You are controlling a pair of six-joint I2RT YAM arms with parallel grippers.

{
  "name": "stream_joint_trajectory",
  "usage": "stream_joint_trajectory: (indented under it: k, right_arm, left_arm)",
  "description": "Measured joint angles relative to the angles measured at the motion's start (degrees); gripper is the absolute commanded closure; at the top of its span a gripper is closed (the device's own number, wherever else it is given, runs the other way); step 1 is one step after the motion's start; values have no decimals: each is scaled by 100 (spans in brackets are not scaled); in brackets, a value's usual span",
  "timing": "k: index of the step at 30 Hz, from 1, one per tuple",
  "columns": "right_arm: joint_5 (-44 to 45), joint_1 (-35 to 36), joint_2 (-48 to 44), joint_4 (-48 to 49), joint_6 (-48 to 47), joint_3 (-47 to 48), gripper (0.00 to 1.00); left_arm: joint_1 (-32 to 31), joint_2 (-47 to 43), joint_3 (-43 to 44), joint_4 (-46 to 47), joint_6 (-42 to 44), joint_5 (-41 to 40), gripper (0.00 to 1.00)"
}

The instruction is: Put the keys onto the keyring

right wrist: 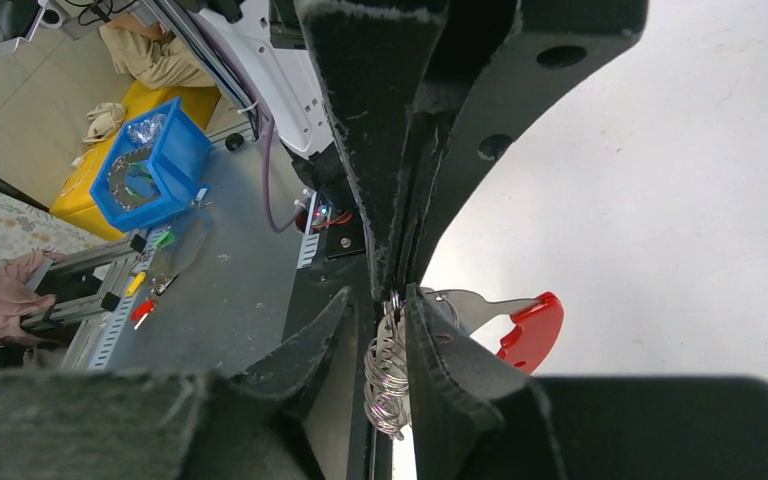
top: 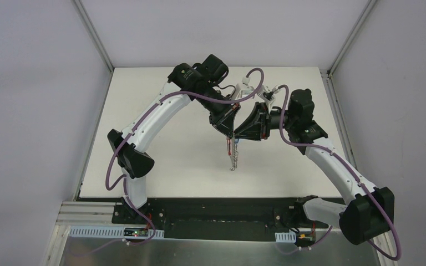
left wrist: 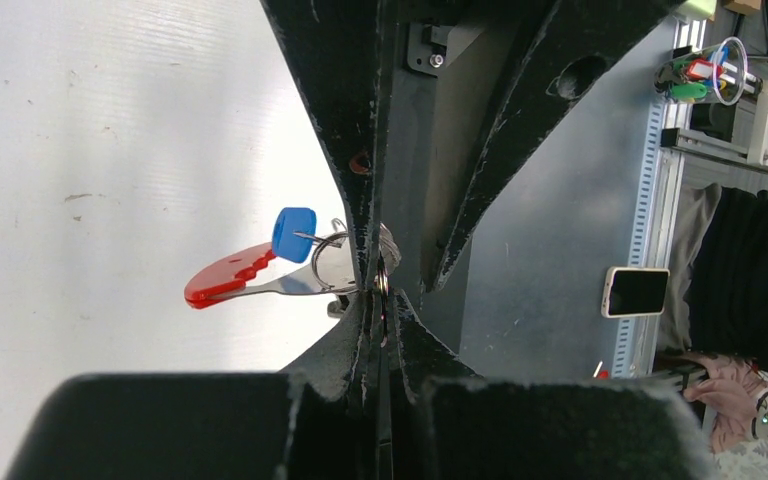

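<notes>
Both grippers meet above the middle of the table in the top view, where the keyring [top: 232, 156] hangs down from them, red handle above and silvery chain below. In the left wrist view my left gripper [left wrist: 380, 297] is shut on a metal ring of the keyring; the red handle [left wrist: 225, 278] and the blue-headed key [left wrist: 294, 233] stick out to its left. In the right wrist view my right gripper [right wrist: 378, 297] stands a little open around the hanging chain of rings [right wrist: 388, 372], with the red handle [right wrist: 532, 332] to the right. The silver key cannot be made out.
The white table [top: 161, 149] lies under the arms. Off the table in the right wrist view are a blue bin [right wrist: 155, 165] and a grey metal bench [right wrist: 230, 290]. A phone [left wrist: 637, 290] lies on the bench in the left wrist view.
</notes>
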Motion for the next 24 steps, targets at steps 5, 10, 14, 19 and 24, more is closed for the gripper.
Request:
stream_joint_trajectory:
  k: [5, 10, 14, 19, 24]
  right_arm:
    - [17, 22, 7, -13, -52, 0, 86]
    - [35, 22, 31, -50, -87, 0, 96]
    - [50, 22, 33, -55, -107, 0, 100]
    - [79, 22, 33, -61, -98, 2, 100]
    - [122, -52, 39, 96, 280, 22, 100]
  left_arm:
    - [0, -2, 0, -4, -20, 2, 100]
    - [0, -2, 0, -11, -70, 13, 100]
    - [0, -2, 0, -15, -90, 20, 100]
    - [4, -2, 0, -11, -92, 24, 92]
    - [114, -249, -518, 490, -98, 245, 77]
